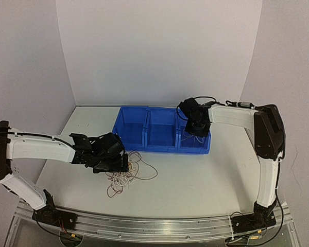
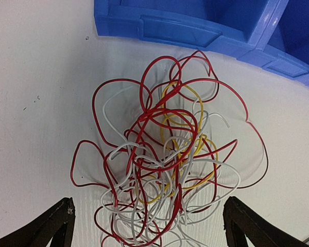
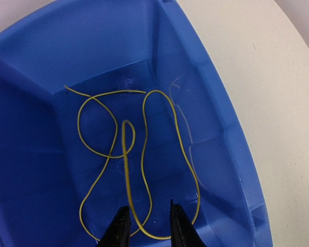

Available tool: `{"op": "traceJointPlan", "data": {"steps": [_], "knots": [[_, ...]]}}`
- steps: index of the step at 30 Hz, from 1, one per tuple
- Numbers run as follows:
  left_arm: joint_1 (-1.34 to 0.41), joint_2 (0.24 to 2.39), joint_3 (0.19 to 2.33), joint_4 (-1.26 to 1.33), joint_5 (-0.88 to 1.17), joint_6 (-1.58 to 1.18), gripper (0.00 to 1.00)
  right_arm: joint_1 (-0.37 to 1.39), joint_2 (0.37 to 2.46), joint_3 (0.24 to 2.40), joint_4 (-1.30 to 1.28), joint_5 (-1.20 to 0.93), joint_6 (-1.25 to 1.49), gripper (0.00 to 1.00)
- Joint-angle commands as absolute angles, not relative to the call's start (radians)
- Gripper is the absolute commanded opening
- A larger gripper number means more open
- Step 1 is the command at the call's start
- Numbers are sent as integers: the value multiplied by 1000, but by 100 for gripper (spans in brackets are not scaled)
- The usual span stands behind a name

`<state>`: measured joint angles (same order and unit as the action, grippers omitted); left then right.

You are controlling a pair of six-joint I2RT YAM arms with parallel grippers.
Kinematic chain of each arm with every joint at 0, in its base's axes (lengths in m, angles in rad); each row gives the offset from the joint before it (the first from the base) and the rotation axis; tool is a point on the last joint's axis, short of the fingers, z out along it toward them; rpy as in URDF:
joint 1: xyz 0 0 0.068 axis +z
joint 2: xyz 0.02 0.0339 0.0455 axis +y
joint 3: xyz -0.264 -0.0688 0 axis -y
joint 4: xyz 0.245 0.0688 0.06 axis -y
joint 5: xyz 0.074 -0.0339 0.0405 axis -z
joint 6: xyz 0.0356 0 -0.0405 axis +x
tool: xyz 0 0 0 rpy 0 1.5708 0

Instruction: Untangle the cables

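A tangle of thin red, white and yellow cables (image 2: 165, 164) lies on the white table just in front of the blue bins, also seen from above as a small cables heap (image 1: 126, 176). My left gripper (image 2: 149, 206) stands wide open over the tangle's near side, one finger on each side and nothing gripped. My right gripper (image 3: 149, 207) hangs inside the right-hand blue bin (image 3: 221, 128), jaws apart. A single yellow cable (image 3: 126, 180) lies looped on the bin floor and runs loosely through the gap between the fingers.
Three blue bins (image 1: 144, 146) stand side by side at the back of the table; the right arm (image 1: 232, 116) reaches over the rightmost one. A bin's front wall (image 2: 185, 25) lies just beyond the tangle. White walls close off the back and sides.
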<state>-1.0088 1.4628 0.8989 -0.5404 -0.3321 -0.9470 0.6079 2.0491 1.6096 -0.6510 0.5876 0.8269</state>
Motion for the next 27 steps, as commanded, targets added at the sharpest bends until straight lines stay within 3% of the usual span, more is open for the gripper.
{"op": "traceJointPlan", "data": {"steps": [1,5,11,27], "knots": [[-1010,1458,930,-526,-325,-956,100,621,1966,1622,-674,591,781,33],[-1010,1453,930,-523,-321,-945,100,636,1896,1596,-675,577,735,41],[-1009,1439,925,-516,-310,-937,100,660,1778,1558,-674,553,616,67],[-1010,1372,860,-486,-268,-958,100,661,1703,1508,-670,241,352,71]]}}
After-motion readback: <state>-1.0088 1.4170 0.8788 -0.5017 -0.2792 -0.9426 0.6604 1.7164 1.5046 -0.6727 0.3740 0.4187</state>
